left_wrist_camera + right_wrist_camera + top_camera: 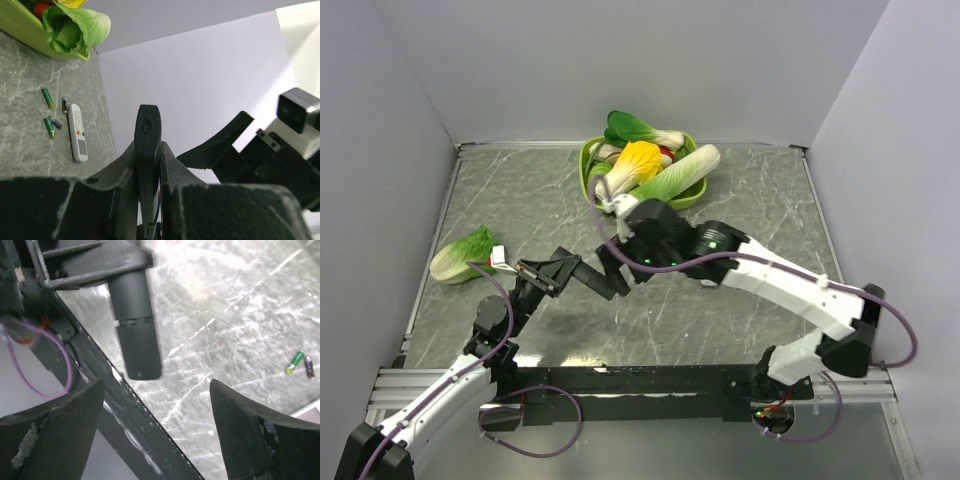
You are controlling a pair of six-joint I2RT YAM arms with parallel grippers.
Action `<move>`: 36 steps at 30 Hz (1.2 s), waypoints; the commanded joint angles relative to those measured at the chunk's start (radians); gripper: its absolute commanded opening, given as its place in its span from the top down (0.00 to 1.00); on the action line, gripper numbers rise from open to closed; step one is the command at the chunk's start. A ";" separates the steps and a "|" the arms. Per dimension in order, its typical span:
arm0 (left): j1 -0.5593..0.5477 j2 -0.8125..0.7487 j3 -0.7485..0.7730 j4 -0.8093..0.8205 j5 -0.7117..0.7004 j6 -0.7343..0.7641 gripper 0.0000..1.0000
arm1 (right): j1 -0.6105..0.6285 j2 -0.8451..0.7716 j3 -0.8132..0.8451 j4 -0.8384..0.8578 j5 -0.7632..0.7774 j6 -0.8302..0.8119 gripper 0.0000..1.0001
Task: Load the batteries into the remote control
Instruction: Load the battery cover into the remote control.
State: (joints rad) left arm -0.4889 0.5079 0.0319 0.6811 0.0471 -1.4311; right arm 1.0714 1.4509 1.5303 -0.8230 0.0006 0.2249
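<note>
My left gripper [552, 272] is shut on the slim black remote control [598, 281] and holds it off the table, its free end pointing right. In the left wrist view the remote [147, 130] stands edge-on between my fingers [172, 165]. My right gripper [626, 262] is open just beyond the remote's free end; in the right wrist view the remote [137, 335] hangs ahead of its spread fingers [235, 415]. Several green and dark batteries [49, 127] lie loose on the table and also show in the right wrist view [295, 361]. The right arm hides them in the top view.
A white remote with buttons [77, 132] lies beside the batteries. A green bowl [588, 160] of toy vegetables stands at the back. A toy lettuce [460, 255] lies at the left. A black rail [640, 378] runs along the near edge.
</note>
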 commanded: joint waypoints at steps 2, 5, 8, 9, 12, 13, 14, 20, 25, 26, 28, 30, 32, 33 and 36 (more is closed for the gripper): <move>-0.005 0.012 -0.099 0.077 -0.004 -0.038 0.98 | -0.085 -0.167 -0.204 0.260 -0.123 0.155 0.15; -0.005 0.030 -0.092 0.101 0.003 -0.042 0.98 | -0.099 -0.205 -0.261 0.301 -0.142 0.191 0.18; -0.005 0.050 -0.076 0.123 0.016 -0.034 0.98 | -0.099 -0.193 -0.272 0.320 -0.159 0.208 0.18; -0.005 0.057 -0.075 0.130 0.023 -0.032 0.98 | -0.100 -0.182 -0.275 0.334 -0.165 0.211 0.18; -0.005 0.073 -0.070 0.164 0.039 -0.031 0.98 | -0.103 -0.170 -0.288 0.364 -0.177 0.225 0.19; -0.005 0.075 -0.069 0.175 0.042 -0.034 0.98 | -0.106 -0.167 -0.292 0.381 -0.192 0.228 0.19; -0.005 0.078 -0.070 0.179 0.045 -0.035 0.98 | -0.110 -0.159 -0.292 0.389 -0.201 0.229 0.19; -0.005 0.058 -0.066 0.175 0.051 -0.035 0.98 | -0.139 -0.118 -0.308 0.436 -0.275 0.246 0.23; -0.005 0.031 -0.066 0.161 0.046 -0.040 0.98 | -0.145 -0.080 -0.300 0.453 -0.330 0.251 0.23; -0.005 0.027 -0.066 0.158 0.046 -0.042 0.98 | -0.145 -0.067 -0.300 0.459 -0.352 0.251 0.24; -0.005 0.023 -0.066 0.158 0.046 -0.043 0.98 | -0.146 -0.055 -0.299 0.464 -0.369 0.252 0.25; -0.005 0.021 -0.064 0.159 0.048 -0.046 0.98 | -0.148 -0.050 -0.306 0.479 -0.395 0.258 0.26; -0.005 0.020 -0.064 0.164 0.050 -0.049 0.98 | -0.151 -0.044 -0.309 0.487 -0.409 0.261 0.27; -0.005 0.021 -0.066 0.172 0.050 -0.054 0.98 | -0.151 -0.041 -0.315 0.495 -0.418 0.264 0.29; -0.005 0.021 -0.066 0.179 0.056 -0.060 0.98 | -0.160 -0.035 -0.331 0.512 -0.439 0.277 0.35</move>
State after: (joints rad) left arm -0.4889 0.5388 0.0319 0.7818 0.0837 -1.4624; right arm 0.9260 1.4044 1.2213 -0.3889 -0.3820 0.4755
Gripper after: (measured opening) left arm 0.203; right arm 0.693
